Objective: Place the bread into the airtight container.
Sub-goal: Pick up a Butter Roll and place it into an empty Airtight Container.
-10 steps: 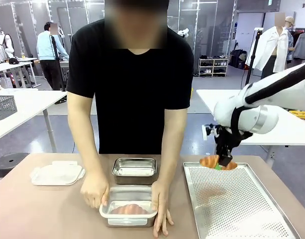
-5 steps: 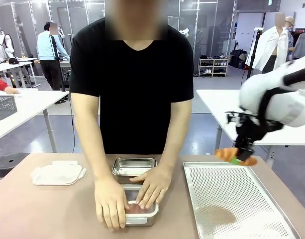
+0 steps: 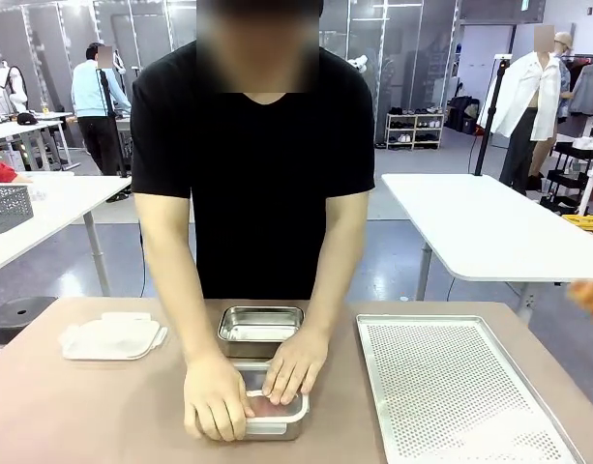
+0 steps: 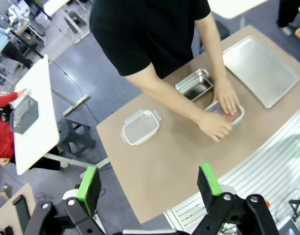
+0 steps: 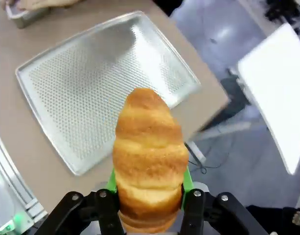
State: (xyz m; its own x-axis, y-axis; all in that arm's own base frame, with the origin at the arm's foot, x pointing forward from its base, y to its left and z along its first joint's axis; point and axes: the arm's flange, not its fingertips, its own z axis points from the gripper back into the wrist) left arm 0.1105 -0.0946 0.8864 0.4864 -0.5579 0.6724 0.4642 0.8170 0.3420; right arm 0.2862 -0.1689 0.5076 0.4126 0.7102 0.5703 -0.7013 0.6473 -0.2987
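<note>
Right gripper: we clamp the bread, high beyond the tray, clear of the person.
Left gripper: we hang aloft, fingers wide apart, empty.
Container: under the person's hands, so seemingly unavailable.

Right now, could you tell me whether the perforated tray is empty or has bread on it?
Empty. The tray shows bare perforated metal all over; the croissant is clamped in the right gripper, off the tray.

A perforated metal tray lies on the brown table — grey basket on a white table beyond.
</note>
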